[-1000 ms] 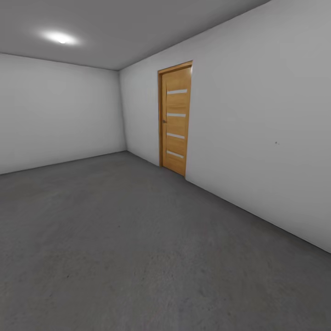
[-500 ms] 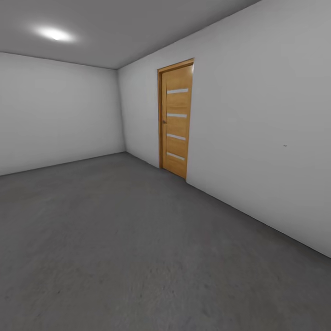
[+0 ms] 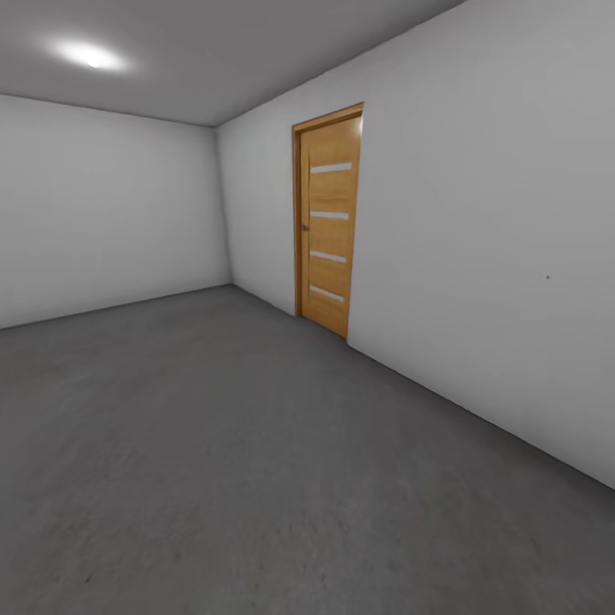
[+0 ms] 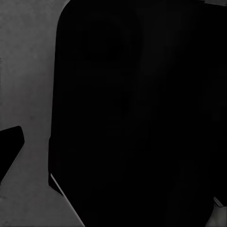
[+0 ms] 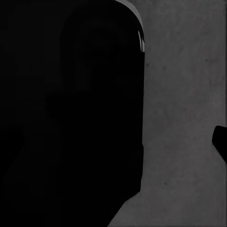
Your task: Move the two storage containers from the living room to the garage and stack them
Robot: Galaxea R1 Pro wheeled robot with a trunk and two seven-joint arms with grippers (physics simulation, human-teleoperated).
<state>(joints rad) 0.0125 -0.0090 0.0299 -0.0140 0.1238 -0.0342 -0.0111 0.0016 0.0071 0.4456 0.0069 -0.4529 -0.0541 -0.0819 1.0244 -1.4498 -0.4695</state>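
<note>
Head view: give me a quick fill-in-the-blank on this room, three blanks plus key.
1. The light-wood door in the white wall stands ____.
2. The door has ____ pale horizontal strips.
3. The floor is dark ____.

Missing words: closed; four; grey

Garage: plain white walls (image 3: 111, 205), dark grey concrete-like floor (image 3: 239, 461), closed light-wood door (image 3: 329, 222) with four pale slats in right wall, one ceiling light (image 3: 90, 55) lit.
</note>
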